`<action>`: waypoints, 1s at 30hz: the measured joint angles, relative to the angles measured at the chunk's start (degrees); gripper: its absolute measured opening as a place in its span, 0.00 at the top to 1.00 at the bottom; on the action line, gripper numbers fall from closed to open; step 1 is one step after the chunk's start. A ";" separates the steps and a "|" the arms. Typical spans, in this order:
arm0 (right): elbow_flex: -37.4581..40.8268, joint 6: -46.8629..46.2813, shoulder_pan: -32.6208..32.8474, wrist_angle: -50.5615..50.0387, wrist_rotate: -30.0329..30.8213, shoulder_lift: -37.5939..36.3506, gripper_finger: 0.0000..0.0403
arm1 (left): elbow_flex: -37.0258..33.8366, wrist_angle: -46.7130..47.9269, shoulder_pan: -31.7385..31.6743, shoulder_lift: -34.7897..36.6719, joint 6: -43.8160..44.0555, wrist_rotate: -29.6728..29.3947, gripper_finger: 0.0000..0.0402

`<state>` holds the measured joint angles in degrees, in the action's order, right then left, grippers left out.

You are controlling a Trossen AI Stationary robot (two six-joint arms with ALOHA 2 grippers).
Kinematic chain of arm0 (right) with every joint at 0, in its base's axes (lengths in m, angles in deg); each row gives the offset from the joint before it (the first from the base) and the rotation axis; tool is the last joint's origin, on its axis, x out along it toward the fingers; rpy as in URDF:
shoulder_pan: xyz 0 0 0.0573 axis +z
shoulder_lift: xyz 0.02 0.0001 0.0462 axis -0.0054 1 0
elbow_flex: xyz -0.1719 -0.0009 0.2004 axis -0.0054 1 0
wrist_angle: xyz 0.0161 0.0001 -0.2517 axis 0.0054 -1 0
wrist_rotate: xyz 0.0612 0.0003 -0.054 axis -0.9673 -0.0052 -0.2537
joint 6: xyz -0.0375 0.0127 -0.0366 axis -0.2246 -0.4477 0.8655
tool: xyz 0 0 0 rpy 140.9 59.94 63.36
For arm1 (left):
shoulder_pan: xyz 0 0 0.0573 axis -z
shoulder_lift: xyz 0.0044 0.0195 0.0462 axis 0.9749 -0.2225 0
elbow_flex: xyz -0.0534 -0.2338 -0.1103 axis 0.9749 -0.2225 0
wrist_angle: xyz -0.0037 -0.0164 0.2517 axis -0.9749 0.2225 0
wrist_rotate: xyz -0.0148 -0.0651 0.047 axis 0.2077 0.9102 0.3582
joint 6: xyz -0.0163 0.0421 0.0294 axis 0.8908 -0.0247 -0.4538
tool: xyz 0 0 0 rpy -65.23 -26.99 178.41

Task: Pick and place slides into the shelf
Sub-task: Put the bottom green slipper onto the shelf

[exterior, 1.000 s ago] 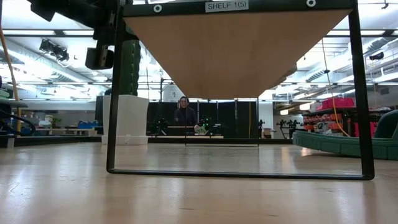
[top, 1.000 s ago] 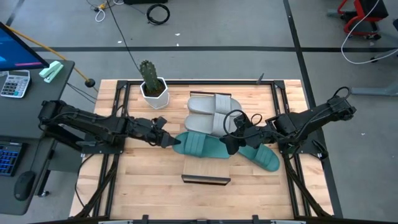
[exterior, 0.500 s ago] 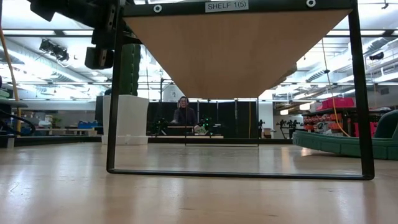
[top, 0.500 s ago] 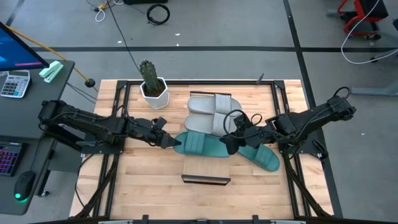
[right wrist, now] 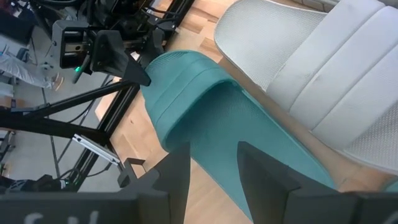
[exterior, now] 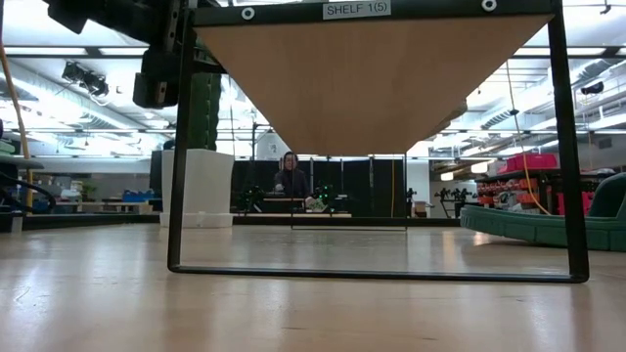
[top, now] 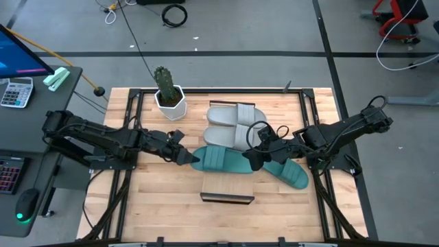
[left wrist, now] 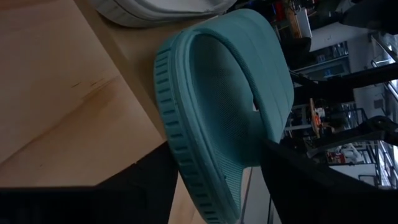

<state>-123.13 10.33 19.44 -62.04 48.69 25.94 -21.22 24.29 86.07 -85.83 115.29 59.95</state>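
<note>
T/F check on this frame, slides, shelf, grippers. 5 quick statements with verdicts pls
1. Both grey slides lie on the shelf. True.
2. One teal slide lies on the shelf between the two grippers. True.
3. The other teal slide is on the shelf too. False: it lies on the table beside the shelf, under the right arm.
4. The left gripper is at the cactus pot. False: it is at the end of the teal slide, fingers either side of its edge.
5. The right gripper is parked off the table. False: it hangs at the teal slide's other end.
</note>
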 joint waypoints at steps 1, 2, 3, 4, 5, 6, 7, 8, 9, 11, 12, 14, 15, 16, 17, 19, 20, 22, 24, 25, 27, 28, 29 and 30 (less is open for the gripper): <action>0.00 0.00 -0.02 0.01 0.00 0.00 0.65 | 0.00 0.04 0.00 0.00 -0.01 0.00 0.43; 0.00 0.00 0.00 0.02 0.00 0.00 0.65 | 0.00 0.08 0.00 0.00 -0.01 -0.02 0.42; 0.00 0.00 0.00 0.02 0.00 0.00 0.65 | 0.00 0.08 0.00 0.00 -0.03 -0.02 0.42; 0.00 0.02 0.00 0.01 0.00 0.00 0.65 | 0.00 0.10 0.00 0.00 -0.05 -0.02 0.41; 0.00 0.02 0.00 0.02 0.00 0.00 0.65 | 0.00 0.10 -0.02 0.00 -0.28 -0.02 0.40; 0.00 0.01 -0.01 0.02 0.00 0.00 0.65 | 0.00 0.15 -0.08 0.00 -0.41 0.00 0.39; 0.00 0.00 -0.01 0.01 0.00 0.00 0.65 | 0.01 0.37 -0.09 0.00 -0.42 -0.12 0.38; 0.00 0.02 0.00 0.02 0.01 0.00 0.65 | 0.04 1.01 -0.09 0.00 -0.25 -0.57 0.38; 0.00 0.01 0.00 0.02 0.00 0.00 0.65 | 0.04 2.00 -0.10 0.00 0.37 -1.43 0.37; 0.00 0.02 0.00 0.02 0.00 0.00 0.65 | 0.04 4.34 -0.09 0.00 1.47 -3.12 0.37; 0.00 0.01 0.00 0.02 0.02 0.00 0.65 | 0.04 5.01 -0.08 0.00 1.55 -3.68 0.37; 0.00 0.00 0.00 0.02 0.01 0.00 0.65 | 0.04 5.26 -0.07 0.00 1.55 -3.91 0.38; 0.00 -0.04 0.00 0.02 0.02 0.00 0.65 | 0.04 5.26 -0.09 0.00 1.55 -4.05 0.39; 0.00 -0.20 0.00 0.02 0.02 0.00 0.65 | 0.04 5.26 -0.07 0.00 1.52 -4.55 0.40; 0.00 -0.37 0.00 0.02 0.02 0.00 0.65 | 0.04 5.24 -0.05 0.00 1.55 -5.31 0.41; 0.00 -0.39 0.00 0.02 0.02 0.00 0.65 | 0.04 5.23 -0.04 0.00 1.57 -7.23 0.42; 0.00 -0.44 0.00 0.02 0.02 0.00 0.65 | 0.04 5.21 -0.07 0.00 1.57 -8.08 0.43; 0.00 -0.45 0.02 0.02 -0.01 0.00 0.65 | 0.04 5.19 -0.09 0.00 1.58 -8.74 0.43; 0.00 -0.47 0.02 0.04 -0.05 0.00 0.65 | 0.04 5.19 -0.09 0.00 1.57 -9.03 0.44; 0.00 -0.50 0.02 0.04 -0.07 0.00 0.65 | 0.04 5.19 -0.07 0.00 1.59 -9.39 0.44; 0.00 -0.50 0.02 0.04 -0.18 0.00 0.65 | 0.04 5.17 -0.07 0.00 1.57 -10.76 0.45; 0.00 -0.50 0.02 0.04 -0.24 0.00 0.65 | 0.04 5.08 -0.07 0.00 1.57 -11.73 0.45; 0.00 -0.52 0.02 0.04 -0.34 0.00 0.65 | 0.04 4.84 -0.09 0.00 1.56 -12.27 0.45; 0.00 -0.66 0.02 0.04 -0.62 0.00 0.65 | 0.04 4.49 -0.15 0.00 1.55 -12.41 0.44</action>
<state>-123.13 9.67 19.46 -62.00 48.08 25.94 -21.18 28.78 85.92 -85.83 116.83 47.53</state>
